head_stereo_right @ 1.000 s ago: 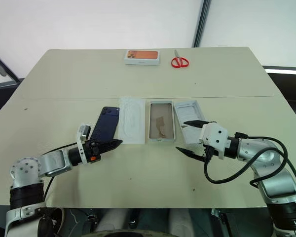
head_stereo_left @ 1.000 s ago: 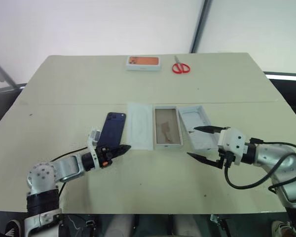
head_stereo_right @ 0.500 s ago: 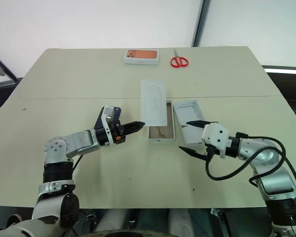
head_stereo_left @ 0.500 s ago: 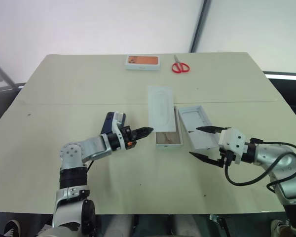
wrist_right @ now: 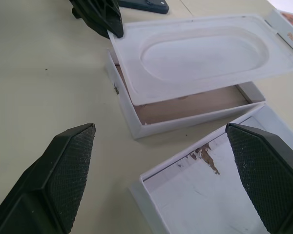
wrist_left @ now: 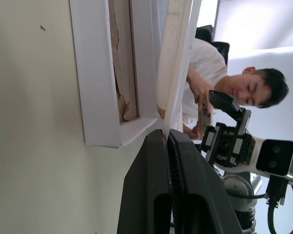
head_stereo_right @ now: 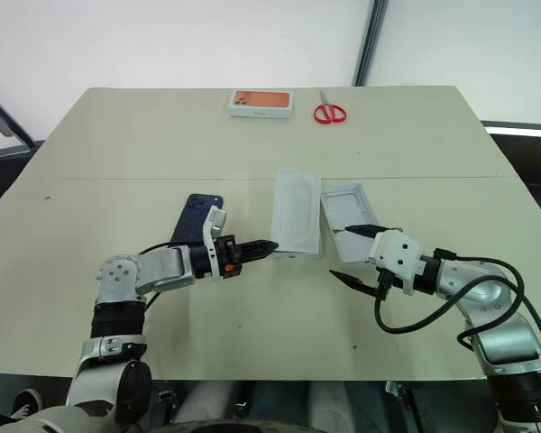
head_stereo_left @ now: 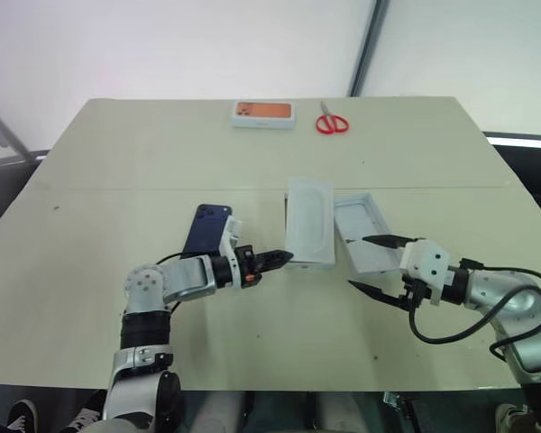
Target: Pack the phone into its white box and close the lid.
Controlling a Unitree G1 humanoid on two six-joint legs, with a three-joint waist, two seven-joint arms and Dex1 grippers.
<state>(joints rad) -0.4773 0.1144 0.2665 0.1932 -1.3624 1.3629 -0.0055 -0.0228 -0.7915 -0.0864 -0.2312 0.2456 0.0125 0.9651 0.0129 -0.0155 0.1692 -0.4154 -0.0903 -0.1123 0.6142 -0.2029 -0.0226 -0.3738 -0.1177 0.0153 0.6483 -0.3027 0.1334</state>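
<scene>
The dark blue phone (head_stereo_left: 207, 230) lies flat on the table, left of centre. Right of it sits the white box (wrist_right: 151, 119) with its brownish floor. My left gripper (head_stereo_left: 279, 259) is shut on the near corner of a flat white card (head_stereo_left: 309, 221) with an oval outline, holding it tilted over the white box and covering most of it. In the left wrist view the shut fingers (wrist_left: 156, 161) pinch the card's thin edge (wrist_left: 178, 58). The lid (head_stereo_left: 365, 236) lies open side up just right of the box. My right gripper (head_stereo_left: 359, 263) stands open at the lid's near end, holding nothing.
A closed box with an orange picture (head_stereo_left: 262, 113) and red scissors (head_stereo_left: 331, 124) lie at the table's far edge. A person (wrist_left: 224, 92) shows beyond the table in the left wrist view. Bare tabletop stretches in front of both grippers.
My left gripper has lifted the card off the table left of the white box and swung it rightward to hang over the box. The right gripper has stayed put.
</scene>
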